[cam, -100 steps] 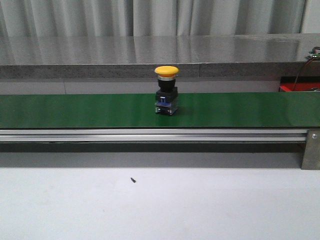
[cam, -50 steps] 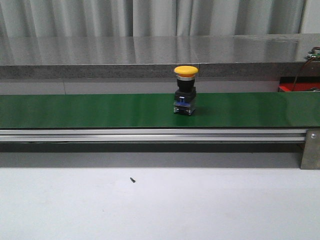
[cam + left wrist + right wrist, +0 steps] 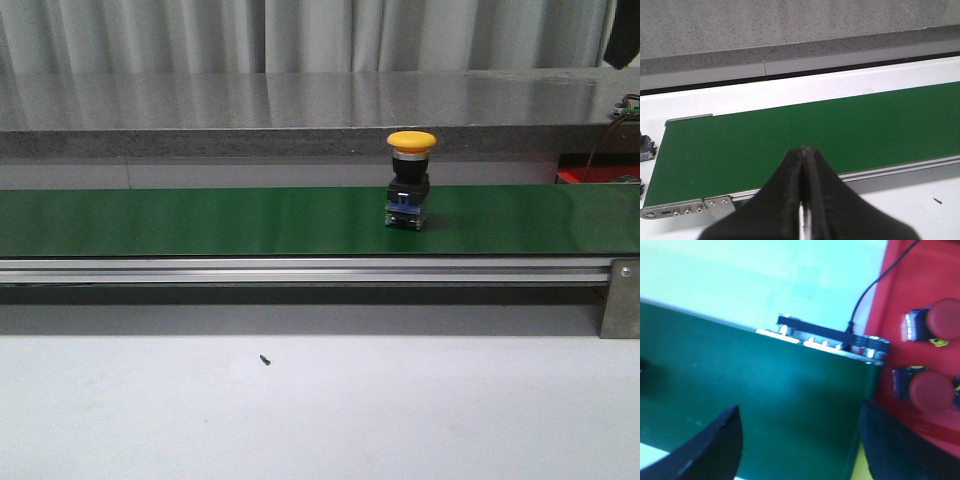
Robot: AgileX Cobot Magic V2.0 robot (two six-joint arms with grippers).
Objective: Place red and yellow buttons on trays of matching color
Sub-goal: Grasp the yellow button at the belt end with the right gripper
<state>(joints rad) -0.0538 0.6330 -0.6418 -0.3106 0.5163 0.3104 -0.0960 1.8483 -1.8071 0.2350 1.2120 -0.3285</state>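
A yellow button [image 3: 411,185] with a yellow cap, black body and grey-blue base stands upright on the green conveyor belt [image 3: 200,220], right of the middle. Two red buttons [image 3: 946,315] [image 3: 930,390] lie on the red tray [image 3: 920,270] past the belt's right end; the tray's corner shows in the front view [image 3: 590,176]. A sliver of yellow [image 3: 857,474] shows beside the belt's end. My right gripper [image 3: 800,412] is open and empty above the belt's right end. My left gripper [image 3: 803,149] is shut and empty over the belt's left part.
The belt runs in an aluminium frame [image 3: 300,270] with a bracket [image 3: 622,300] at the right. A grey stone ledge [image 3: 300,105] runs behind it. Small dark button bodies [image 3: 646,147] sit off the belt's left end. A black cable [image 3: 865,295] crosses the red tray.
The yellow button has ridden the belt to the right, from the middle to right of the middle. A dark part has come into the front view's top right corner.
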